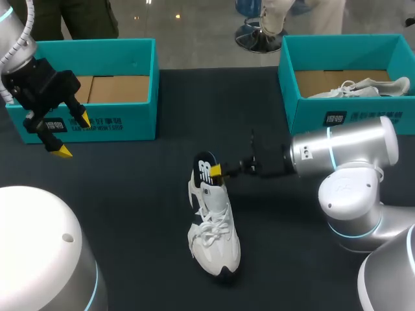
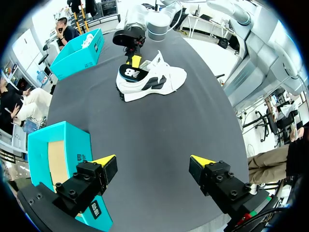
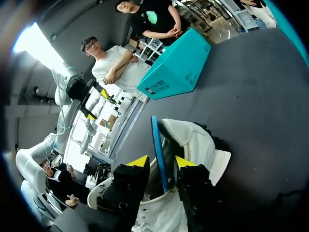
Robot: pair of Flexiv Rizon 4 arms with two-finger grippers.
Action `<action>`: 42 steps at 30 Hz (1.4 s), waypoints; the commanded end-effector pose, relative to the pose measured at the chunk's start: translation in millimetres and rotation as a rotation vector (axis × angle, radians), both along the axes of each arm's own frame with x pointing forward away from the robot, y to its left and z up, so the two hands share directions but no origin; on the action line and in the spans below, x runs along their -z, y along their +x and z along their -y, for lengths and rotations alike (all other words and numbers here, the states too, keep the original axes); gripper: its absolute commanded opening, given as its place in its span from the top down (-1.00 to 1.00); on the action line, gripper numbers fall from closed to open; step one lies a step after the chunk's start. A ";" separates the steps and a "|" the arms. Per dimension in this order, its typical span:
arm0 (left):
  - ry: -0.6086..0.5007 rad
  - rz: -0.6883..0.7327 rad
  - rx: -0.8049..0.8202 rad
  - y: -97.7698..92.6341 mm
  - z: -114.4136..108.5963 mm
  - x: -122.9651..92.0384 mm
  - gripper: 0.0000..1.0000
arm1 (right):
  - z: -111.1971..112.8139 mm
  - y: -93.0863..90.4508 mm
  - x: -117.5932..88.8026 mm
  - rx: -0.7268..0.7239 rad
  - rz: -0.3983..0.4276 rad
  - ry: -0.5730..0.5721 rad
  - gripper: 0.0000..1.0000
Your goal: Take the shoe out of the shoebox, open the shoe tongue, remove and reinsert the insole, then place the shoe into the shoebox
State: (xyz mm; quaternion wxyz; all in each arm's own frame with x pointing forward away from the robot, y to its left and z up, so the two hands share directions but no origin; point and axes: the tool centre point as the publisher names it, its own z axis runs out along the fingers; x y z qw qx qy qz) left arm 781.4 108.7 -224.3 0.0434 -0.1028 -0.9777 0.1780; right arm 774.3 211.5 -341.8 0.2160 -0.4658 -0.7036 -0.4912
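Observation:
A white shoe [image 1: 214,240] [image 2: 159,79] [image 3: 193,145] stands on the dark table near the middle, toe toward the front edge. A black insole [image 1: 205,165] [image 2: 130,72] with a blue edge [image 3: 157,140] sticks up out of its heel. My right gripper [image 1: 215,170] [image 3: 161,162] is at the heel; its fingers straddle the insole with small gaps on both sides, so it is open. At the far left my left gripper [image 1: 72,135] [image 2: 153,162] hangs wide open and empty over the front wall of the left teal shoebox [image 1: 97,123] [image 2: 43,154].
A second teal shoebox [image 1: 337,113] [image 2: 77,53] stands at the back right with another white shoe [image 1: 363,87] inside. Seen from my right wrist, the left shoebox [image 3: 178,67] lies beyond the shoe. Bare dark table lies between the boxes and around the shoe.

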 end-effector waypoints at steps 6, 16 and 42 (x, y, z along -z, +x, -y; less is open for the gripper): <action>0.001 0.001 0.000 -0.6 -0.6 -0.1 -1.00 | -2.1 7.3 -2.7 -0.008 0.003 -0.015 1.00; 0.001 0.001 0.000 -0.6 -0.6 -0.1 -1.00 | -5.2 -10.3 8.9 0.001 -0.029 -0.004 1.00; 0.001 0.001 0.000 -0.6 -0.6 -0.1 -1.00 | -5.9 2.8 -0.6 -0.012 -0.016 -0.021 0.47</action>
